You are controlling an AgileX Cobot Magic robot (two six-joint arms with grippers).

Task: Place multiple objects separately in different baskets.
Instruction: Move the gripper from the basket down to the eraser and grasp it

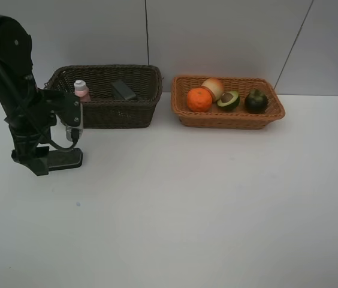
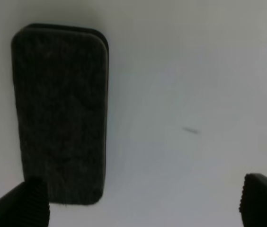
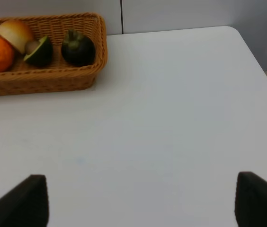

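A dark eraser block (image 2: 60,113) lies flat on the white table (image 1: 187,198), and my left gripper (image 2: 143,208) hangs open close above it, one fingertip (image 2: 22,205) at the block's end. In the exterior view the block (image 1: 67,159) sits at the foot of the left arm (image 1: 22,102). The dark brown basket (image 1: 106,111) holds a pink bottle (image 1: 81,90) and a dark grey block (image 1: 124,90). The light basket (image 1: 229,117) holds an orange (image 1: 199,99), a peach-coloured fruit (image 1: 214,87), a halved avocado (image 1: 229,100) and a mangosteen (image 1: 256,101). My right gripper (image 3: 138,203) is open over bare table, holding nothing.
The two baskets stand side by side at the back of the table, near the wall. The light basket (image 3: 43,78) shows in the right wrist view, far from the right fingers. The right arm does not show in the exterior view.
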